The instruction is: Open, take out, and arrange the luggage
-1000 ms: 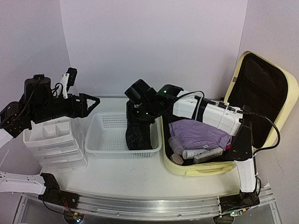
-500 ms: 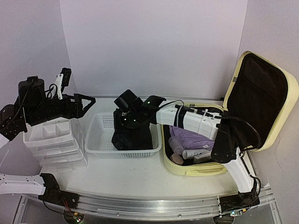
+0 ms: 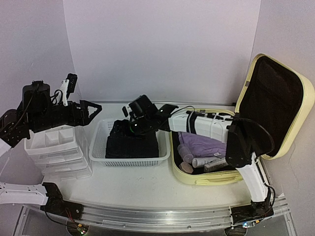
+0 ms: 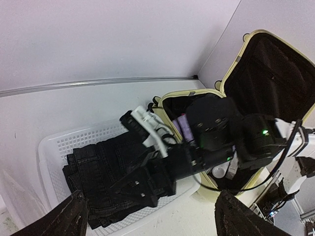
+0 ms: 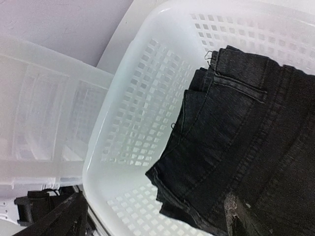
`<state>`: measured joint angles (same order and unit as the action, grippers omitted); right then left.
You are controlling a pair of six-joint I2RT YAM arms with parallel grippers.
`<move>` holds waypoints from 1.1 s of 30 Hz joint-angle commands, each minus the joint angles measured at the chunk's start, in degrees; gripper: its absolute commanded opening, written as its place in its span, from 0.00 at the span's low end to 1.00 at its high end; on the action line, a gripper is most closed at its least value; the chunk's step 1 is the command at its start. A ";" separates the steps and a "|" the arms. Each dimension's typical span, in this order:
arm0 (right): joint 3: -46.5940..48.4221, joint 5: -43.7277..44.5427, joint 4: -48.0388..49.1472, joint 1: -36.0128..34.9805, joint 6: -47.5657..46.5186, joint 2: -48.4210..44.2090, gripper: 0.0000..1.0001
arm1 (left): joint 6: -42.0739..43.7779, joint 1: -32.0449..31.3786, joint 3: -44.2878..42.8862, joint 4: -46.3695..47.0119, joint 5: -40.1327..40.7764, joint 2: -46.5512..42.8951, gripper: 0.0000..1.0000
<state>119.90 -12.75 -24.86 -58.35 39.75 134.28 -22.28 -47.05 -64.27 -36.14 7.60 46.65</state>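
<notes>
Luggage (image 3: 206,178) open at right of tabletop, lid up. Jeans (image 3: 130,145) out, lying in basket (image 3: 98,145). Right gripper (image 5: 155,216) above them, jaws wide, empty. Left gripper (image 3: 96,113) open, empty, over drawers (image 3: 54,142). Remaining inside: purple garment (image 3: 204,140), bottles (image 3: 206,161), perhaps more underneath. Partway done.

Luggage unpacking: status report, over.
Left gripper open, empty. Right gripper open above black jeans in white basket. Luggage open, purple cloth and bottles inside. Nothing obstructing.
</notes>
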 commanded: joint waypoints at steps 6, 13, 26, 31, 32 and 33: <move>-20.99 17.94 -16.25 1.83 -19.82 -30.68 0.98 | -1.24 0.11 -0.06 0.67 -2.15 5.73 0.91; -41.15 33.96 -24.09 5.88 -18.01 -45.47 0.98 | -1.99 0.11 -3.13 2.06 -4.73 14.41 0.92; -36.12 26.71 -26.91 15.94 -12.82 -32.83 0.63 | -7.04 -0.06 -10.01 6.42 -12.39 31.99 0.92; -29.50 21.63 -26.13 16.87 -13.18 -23.80 0.47 | -7.42 -0.06 -10.29 6.40 -11.70 33.17 0.92; -28.63 20.62 -25.50 17.29 -12.89 -22.55 0.44 | -7.42 -0.06 -10.22 6.40 -11.60 33.34 0.92; -27.79 19.70 -25.19 17.58 -12.56 -21.20 0.42 | -7.30 -0.05 -10.30 6.35 -11.51 33.54 0.92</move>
<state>87.35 11.46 -51.68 -41.82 26.22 109.40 -28.91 -47.07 -71.18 -32.25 -3.51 79.99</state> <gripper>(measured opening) 0.456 0.923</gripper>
